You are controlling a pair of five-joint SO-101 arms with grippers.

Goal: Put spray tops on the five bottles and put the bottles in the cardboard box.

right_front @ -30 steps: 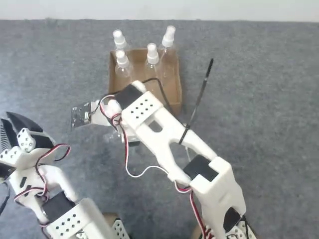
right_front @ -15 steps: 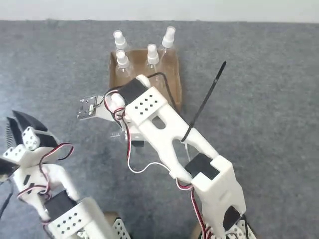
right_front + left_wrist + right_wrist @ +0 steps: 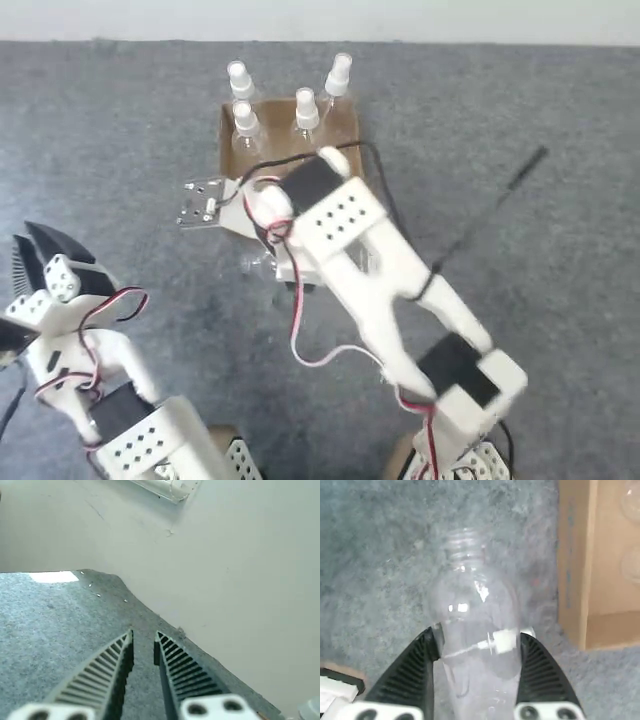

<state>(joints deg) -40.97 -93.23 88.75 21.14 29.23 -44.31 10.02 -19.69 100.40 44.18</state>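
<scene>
1. The table [image 3: 560, 120] has a grey carpet top. Both arms rise from its near edge.
2. The right arm [image 3: 400, 270] stretches from near right toward the far centre and covers the box's near right corner.
3. The left arm [image 3: 90, 380] stands at near left, well apart from the box.
4. The box [image 3: 228, 150] sits at far centre, open side up.
5. The bottle [image 3: 470, 615] is clear, with a bare threaded neck and no spray top. It is on the near side of the box, just beside the box wall [image 3: 575, 565] and outside it.
6. The right gripper [image 3: 479, 635] pinches the bottle. Its fingers [image 3: 420, 660] are spread to the bottle's width, one pressed on each side of the body below the shoulder.
7. The left gripper [image 3: 143, 640] points across the carpet toward a pale wall. Its fingers [image 3: 112, 662] stand slightly apart with a narrow gap, holding and touching nothing.
8. Four capped bottles [image 3: 306, 115] with white spray tops stand along the box's far end.
</scene>
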